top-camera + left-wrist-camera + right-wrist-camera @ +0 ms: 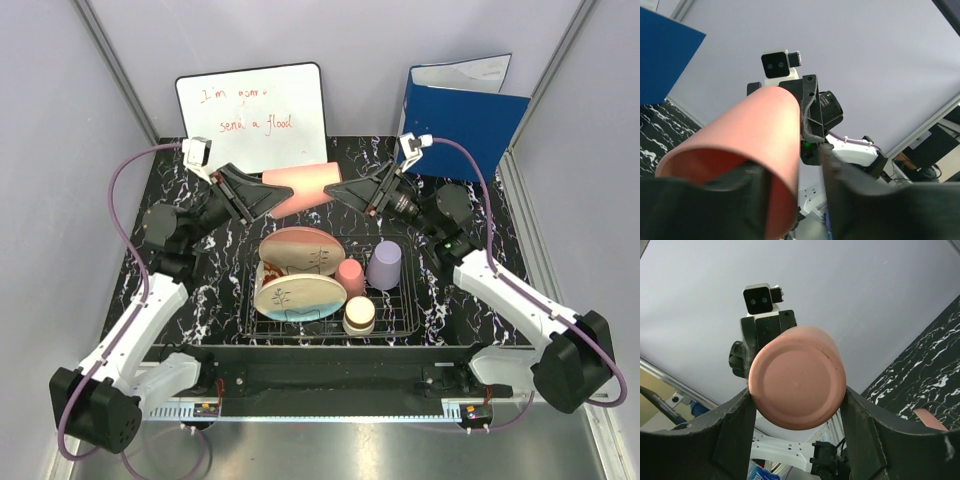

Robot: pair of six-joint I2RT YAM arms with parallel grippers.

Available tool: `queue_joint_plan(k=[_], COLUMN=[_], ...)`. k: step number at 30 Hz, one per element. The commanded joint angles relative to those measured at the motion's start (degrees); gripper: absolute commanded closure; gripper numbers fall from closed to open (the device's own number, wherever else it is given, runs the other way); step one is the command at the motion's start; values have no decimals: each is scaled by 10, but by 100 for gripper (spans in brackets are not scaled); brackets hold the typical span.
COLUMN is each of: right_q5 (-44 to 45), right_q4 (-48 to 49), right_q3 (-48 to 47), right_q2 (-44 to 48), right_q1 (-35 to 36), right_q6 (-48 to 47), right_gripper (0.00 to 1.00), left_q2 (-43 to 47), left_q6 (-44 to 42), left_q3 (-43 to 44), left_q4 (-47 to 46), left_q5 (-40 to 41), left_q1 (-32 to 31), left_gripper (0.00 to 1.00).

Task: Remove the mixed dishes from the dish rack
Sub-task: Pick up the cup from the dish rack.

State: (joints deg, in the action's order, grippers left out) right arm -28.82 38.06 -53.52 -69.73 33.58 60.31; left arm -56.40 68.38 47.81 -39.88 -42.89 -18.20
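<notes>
- Top external view: a large pink tumbler [300, 188] is held sideways at upper centre, behind the dish rack [420, 318].
- The left gripper [266, 196] is closing on its rim wall.
- The right gripper [338, 190] clamps its base.
- Rack at frame centre holds: rear plate [303, 248], front plate [298, 297], small pink tumbler [350, 277], lavender tumbler [384, 265], bowl [359, 315].

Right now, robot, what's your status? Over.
Left gripper closing on pink tumbler rim; right gripper clamps its base. Tumbler level, in the air. Rack holds two plates, two cups, bowl. Nothing blocking.
</notes>
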Motion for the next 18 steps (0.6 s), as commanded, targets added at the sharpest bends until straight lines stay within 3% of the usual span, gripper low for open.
queue_joint_plan(k=[1,2,3,4,5,6,7,8,9,10,12,13,15,18], right_q5=[-31,-32,-29,-24,-18,4,21,45,110,150,282,322,426,497], right_q4=[40,39,34,4,-20,-47,-113,-160,-213,-314,-417,-504,-580,-665], right_q3=[-26,-26,-27,-29,-33,-40,-44,-51,-72,-83,-116,-129,-162,-171], right_q2=[-11,-15,-12,-4,2,11,33,44,56,78,93,95,92,82], right_q1=[-2,-2,-2,-2,-3,-2,-2,-2,-2,-2,-2,-1,-1,1], right_q6=[11,11,7,0,-13,-46,-62,-82,-125,-143,-189,-204,-232,-259], right_gripper=[100,100,100,90,68,33,18,10,8,6,5,5,5,5], left_q2=[0,1,2,6,19,26,34,42,40,33,4,-31,-73,-135], left_q6=[7,1,-10,-43,-67,-96,-169,-213,-254,-309,-330,-342,-357,-377], left_q3=[10,11,17,28,37,49,90,121,160,233,293,351,427,458], left_q4=[-50,-40,-17,42,85,196,270,356,451,602,758,803,897,924], left_q5=[-32,-32,-30,-25,-15,16,42,79,195,258,418,468,565,675], left_q1=[2,2,2,6,8,11,18,21,21,25,39,55,81,122], left_gripper=[73,100,100,100,100,100,100,100,100,100,100,100,100,100])
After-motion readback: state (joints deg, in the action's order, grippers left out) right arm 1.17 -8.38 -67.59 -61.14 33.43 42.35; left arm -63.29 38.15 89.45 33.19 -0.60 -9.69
